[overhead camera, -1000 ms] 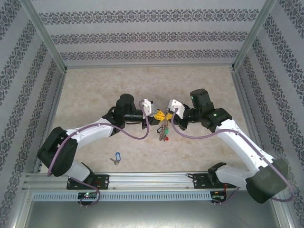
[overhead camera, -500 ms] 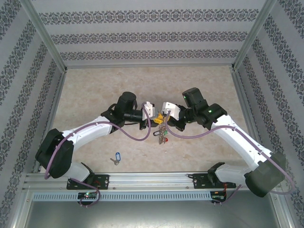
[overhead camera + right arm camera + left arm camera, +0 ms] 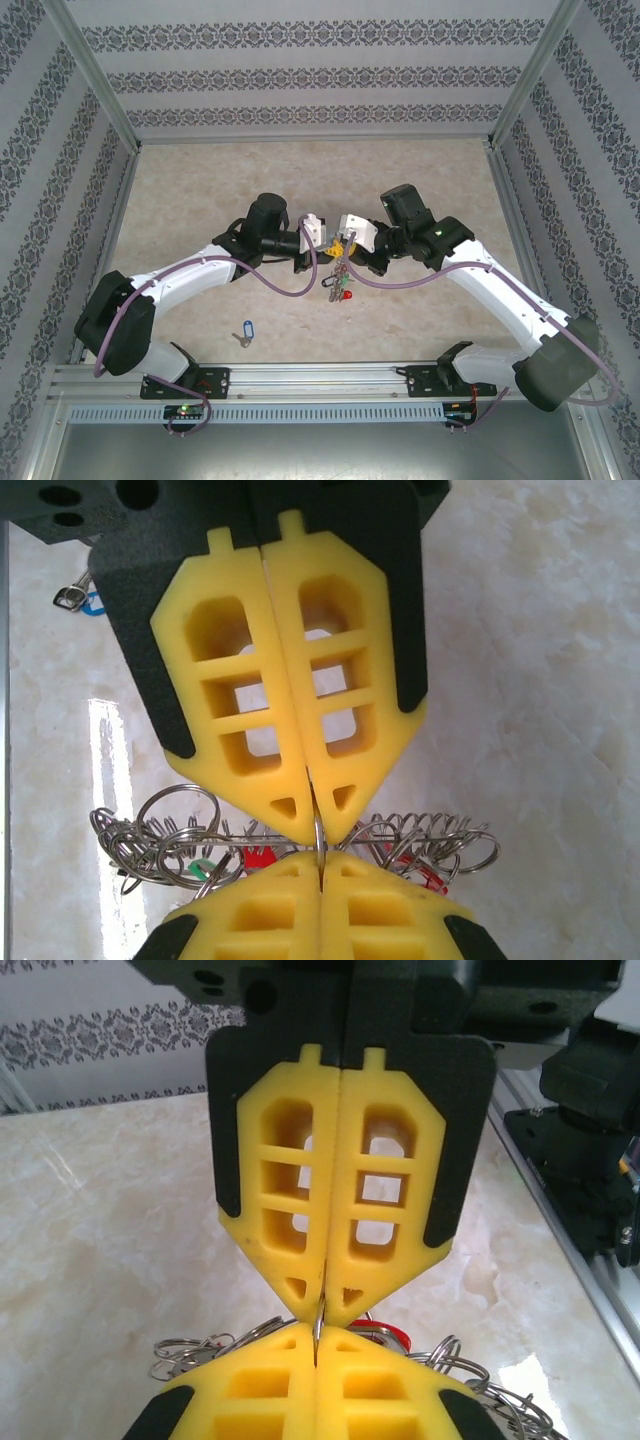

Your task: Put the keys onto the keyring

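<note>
Swung in from 3 o'clock, our right gripper (image 3: 346, 245) now meets our left gripper (image 3: 334, 245) tip to tip, both clamped tight on the large grey metal keyring (image 3: 341, 274) fringed with small keys dangling beneath, while we see the small silver blue-tagged key (image 3: 243, 333) lying at its 7 o'clock
</note>
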You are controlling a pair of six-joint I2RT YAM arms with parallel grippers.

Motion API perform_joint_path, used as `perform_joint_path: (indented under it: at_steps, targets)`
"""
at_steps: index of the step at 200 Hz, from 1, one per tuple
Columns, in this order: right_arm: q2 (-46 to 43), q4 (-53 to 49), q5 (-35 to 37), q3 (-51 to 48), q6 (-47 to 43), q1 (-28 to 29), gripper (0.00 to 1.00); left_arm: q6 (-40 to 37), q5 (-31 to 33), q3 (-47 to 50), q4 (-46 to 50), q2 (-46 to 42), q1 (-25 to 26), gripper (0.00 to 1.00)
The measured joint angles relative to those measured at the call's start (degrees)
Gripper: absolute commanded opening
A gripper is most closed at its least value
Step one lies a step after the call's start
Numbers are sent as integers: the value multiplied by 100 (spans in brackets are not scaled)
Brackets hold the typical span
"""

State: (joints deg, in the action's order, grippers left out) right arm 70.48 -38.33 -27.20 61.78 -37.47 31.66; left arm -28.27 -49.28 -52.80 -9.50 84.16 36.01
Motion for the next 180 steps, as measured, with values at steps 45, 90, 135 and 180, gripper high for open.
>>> perform_joint_path:
  at_steps: [45,90,135,180]
  targets:
    - [-7,103,-4,-42,153,-31,15,374,24,234,-562,-2,0,0]
    - [-223,785,-887,-706,474,-601,14,1403,-2,732,-2024,74,0,0]
    - [-238,1178,-1294,-1012,664,-796,10,2310,-111,920,-3093,391,-4,0]
    - [-267,1598,-1604,-1259,903,-938,14,2903,-125,1115,-3823,529,-9,0]
